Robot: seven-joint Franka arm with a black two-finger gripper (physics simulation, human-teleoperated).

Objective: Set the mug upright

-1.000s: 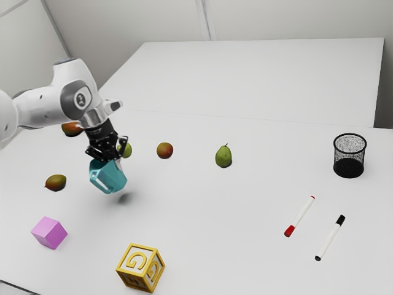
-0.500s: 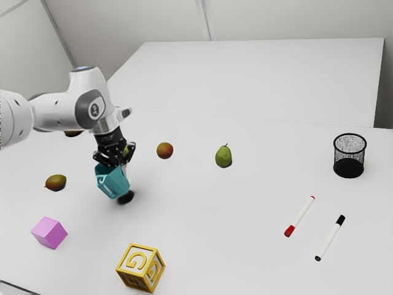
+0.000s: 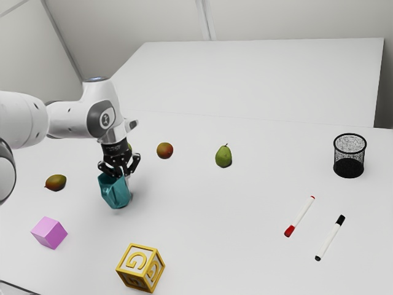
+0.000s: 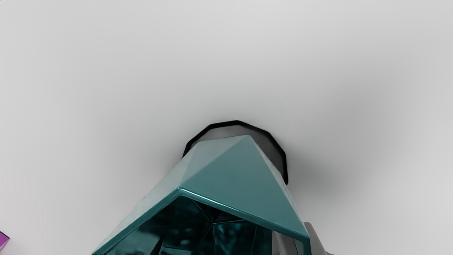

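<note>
The gripper (image 3: 124, 176) clamps the wall of the mug (image 3: 115, 192), which leans mouth-up at the exterior view's left, beyond the lettered block (image 3: 140, 268); righting appears largely accomplished, with levelling, seating and release apparently outstanding.

The mug (image 4: 240, 177) is teal, with flat faces which meet in sharp edges. Its mouth is turned to the camera, and the inside is dark and shiny, with creases that meet at one point. The tool (image 3: 126, 176) holds the mug by its wall: one grey finger (image 4: 282, 244) is inside the mouth, the other (image 4: 315, 241) is outside. Behind the mug's far end there is a dark grey shape (image 4: 274, 150) with a black, angular border; I cannot tell what it is. Soft shadow lies on the pale desk (image 4: 106, 71) around it. A purple corner (image 4: 3, 241) is well apart from the mug, on the side away from the fingers.
</note>
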